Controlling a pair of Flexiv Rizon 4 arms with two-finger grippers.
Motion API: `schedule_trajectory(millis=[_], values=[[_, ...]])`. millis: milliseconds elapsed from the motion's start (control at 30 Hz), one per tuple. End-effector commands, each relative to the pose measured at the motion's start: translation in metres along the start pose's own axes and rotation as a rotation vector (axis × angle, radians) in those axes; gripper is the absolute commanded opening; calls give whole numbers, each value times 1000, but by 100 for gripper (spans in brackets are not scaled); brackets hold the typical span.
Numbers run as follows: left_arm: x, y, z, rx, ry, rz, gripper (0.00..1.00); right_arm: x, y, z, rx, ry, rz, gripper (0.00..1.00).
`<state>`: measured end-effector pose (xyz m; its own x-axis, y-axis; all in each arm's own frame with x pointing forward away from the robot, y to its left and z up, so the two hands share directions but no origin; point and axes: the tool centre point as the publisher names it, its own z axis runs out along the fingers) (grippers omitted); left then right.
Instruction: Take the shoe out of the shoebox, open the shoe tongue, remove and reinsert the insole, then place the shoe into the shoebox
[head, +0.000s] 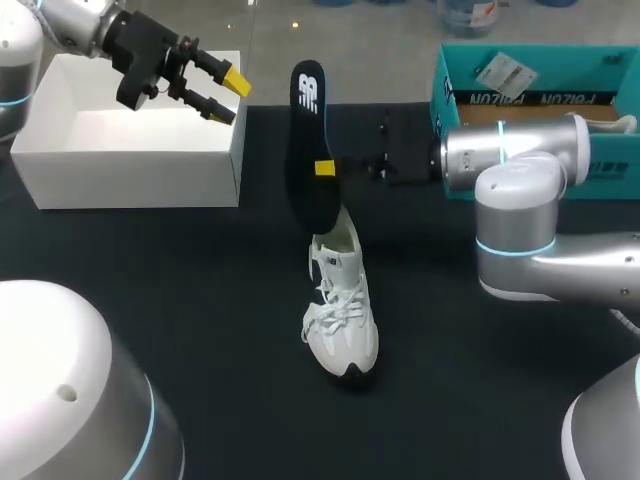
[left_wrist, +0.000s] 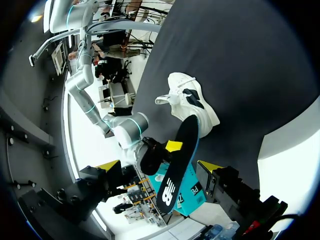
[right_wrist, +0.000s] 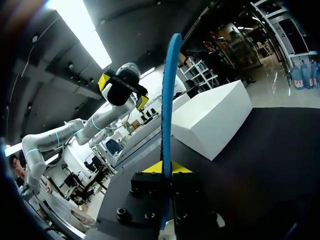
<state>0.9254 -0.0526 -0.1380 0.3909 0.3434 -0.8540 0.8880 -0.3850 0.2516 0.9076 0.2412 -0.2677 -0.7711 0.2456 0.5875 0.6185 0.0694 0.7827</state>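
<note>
A white sneaker stands upright mid-table on the dark cloth, toe toward the front edge. My right gripper is shut on a black insole and holds it on edge above the shoe's heel. In the right wrist view the insole shows edge-on as a thin blue strip rising from between the fingers of that gripper. My left gripper hangs open and empty over the right end of the white shoebox. From the left wrist view its own gripper faces the insole and the sneaker.
A teal cardboard box stands at the back right behind my right arm. The white shoebox sits at the back left edge of the table.
</note>
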Motion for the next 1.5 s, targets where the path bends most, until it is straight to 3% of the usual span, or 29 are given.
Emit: schedule_trajectory(millis=[33, 367, 667, 967, 1500], values=[[0, 0, 0, 1, 3, 1, 100, -2, -14, 5, -6, -5, 21, 0], [0, 0, 0, 1, 3, 1, 100, 1, -31, -1, 11, -25, 71, 0], [0, 0, 0, 1, 3, 1, 100, 12, -3, -25, -36, -57, -14, 0], [0, 0, 0, 1, 3, 1, 100, 18, 3, -57, 6, -100, -14, 0], [0, 0, 0, 1, 3, 1, 100, 15, 2, -58, 6, -102, -23, 0]])
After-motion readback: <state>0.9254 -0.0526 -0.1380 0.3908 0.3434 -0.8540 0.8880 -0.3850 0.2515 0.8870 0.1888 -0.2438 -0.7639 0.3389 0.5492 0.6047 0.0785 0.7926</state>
